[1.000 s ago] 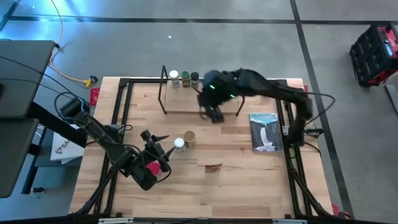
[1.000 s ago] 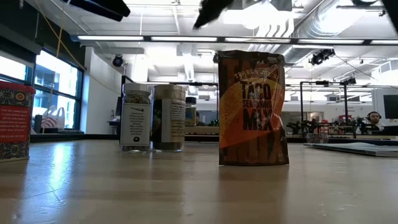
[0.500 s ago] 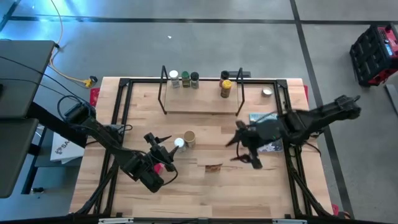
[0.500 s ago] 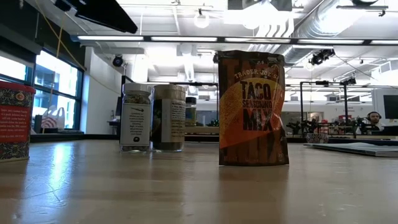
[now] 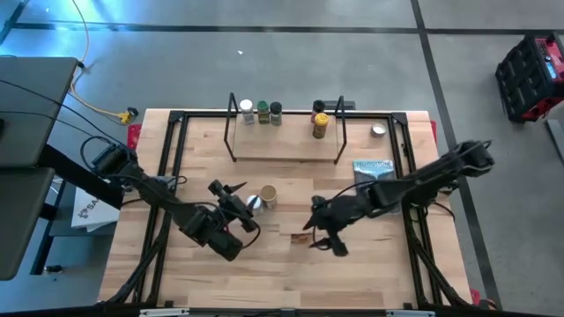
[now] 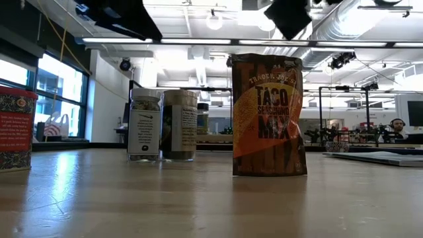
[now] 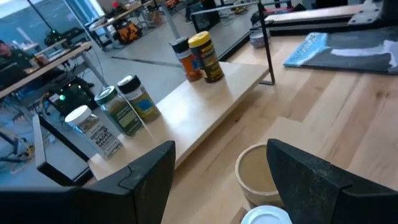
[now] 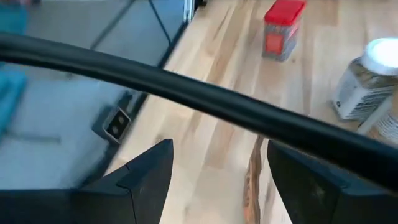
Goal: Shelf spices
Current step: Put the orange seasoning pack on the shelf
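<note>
Brown taco seasoning packet stands on tabletop, long axis upright, broad face toward low camera. Right hand hovers just beside it, fingers spread, empty; packet lies between them in wrist view, so right arm nearer. Left hand wide, empty, near tan jar and white-capped jar. Shelf well beyond, five jars on it. Light wood tabletop; open workshop behind.

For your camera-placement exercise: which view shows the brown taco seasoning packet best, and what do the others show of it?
The low view is best: the brown taco seasoning packet stands upright, front label readable. The high view shows only a thin brown sliver beside the right hand. The right wrist view catches its edge. The left wrist view misses it.
</note>
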`<action>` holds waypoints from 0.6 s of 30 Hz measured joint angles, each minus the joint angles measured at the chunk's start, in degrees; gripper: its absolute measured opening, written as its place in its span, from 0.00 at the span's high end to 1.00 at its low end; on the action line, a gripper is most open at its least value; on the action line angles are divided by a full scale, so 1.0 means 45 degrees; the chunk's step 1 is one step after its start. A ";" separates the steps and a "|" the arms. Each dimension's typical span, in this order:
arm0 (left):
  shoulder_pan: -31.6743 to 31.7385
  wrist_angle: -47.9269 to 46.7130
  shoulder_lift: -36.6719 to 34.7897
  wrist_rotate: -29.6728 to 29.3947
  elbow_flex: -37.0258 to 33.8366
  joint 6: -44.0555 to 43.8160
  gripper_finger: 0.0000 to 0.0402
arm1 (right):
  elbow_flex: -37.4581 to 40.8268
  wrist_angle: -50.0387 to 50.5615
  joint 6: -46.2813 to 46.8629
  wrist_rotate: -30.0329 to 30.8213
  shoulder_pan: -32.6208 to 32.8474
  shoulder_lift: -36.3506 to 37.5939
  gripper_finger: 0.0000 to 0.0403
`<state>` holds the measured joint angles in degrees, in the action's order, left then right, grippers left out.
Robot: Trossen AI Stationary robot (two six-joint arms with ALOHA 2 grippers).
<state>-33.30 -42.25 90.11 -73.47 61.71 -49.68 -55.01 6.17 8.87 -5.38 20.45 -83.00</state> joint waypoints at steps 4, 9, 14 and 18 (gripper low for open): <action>0.0078 0.0269 0.0000 0.0310 0.0000 0.0296 0.38 | -0.0786 0.1311 -0.0645 -0.0127 -0.0213 -0.1363 0.37; 0.0074 0.0338 0.0000 0.0313 0.0000 0.0303 0.38 | -0.1514 0.2675 -0.0634 0.0621 -0.0502 -0.2606 0.40; 0.0088 0.0357 0.0000 0.0248 0.0000 0.0415 0.38 | -0.1738 0.2713 -0.0638 0.0564 -0.0652 -0.2959 0.56; 0.0088 0.0357 0.0000 0.0237 0.0000 0.0430 0.38 | -0.1777 0.2765 -0.0488 0.0477 -0.0709 -0.2913 0.75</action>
<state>-32.91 -40.64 90.11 -72.40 61.71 -47.75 -63.00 18.61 6.68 -3.23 17.26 -96.10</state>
